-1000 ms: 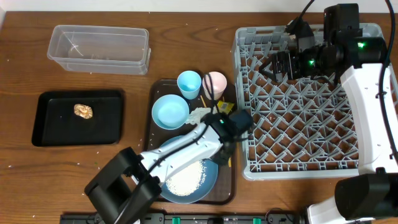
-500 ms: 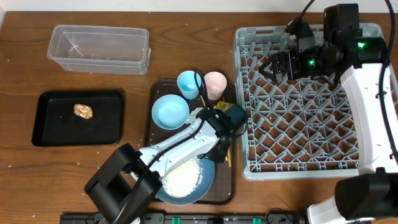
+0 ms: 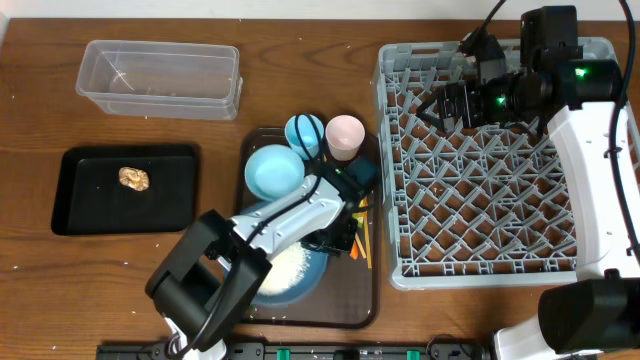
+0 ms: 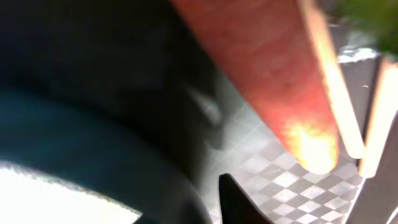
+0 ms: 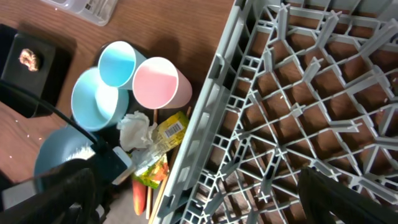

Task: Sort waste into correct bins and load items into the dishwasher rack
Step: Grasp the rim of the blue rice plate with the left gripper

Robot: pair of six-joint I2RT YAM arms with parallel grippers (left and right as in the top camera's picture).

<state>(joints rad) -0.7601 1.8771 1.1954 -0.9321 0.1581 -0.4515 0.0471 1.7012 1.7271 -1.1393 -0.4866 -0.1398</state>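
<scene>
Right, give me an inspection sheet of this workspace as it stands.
Surface: wooden table, with a few white specks.
Job's things: rack holds nothing; tub looks empty; brown lump lies in the black tray. On the serving tray: bowl, blue cup, pink cup, plate with rice, carrot, wrapper, tissue, chopsticks.
Clutter: nothing seen.
Grippers: left gripper down at the carrot, grip too blurred to tell; right gripper open above the rack.
Cables: black cable on the right arm.
Surroundings: nothing seen.
</scene>
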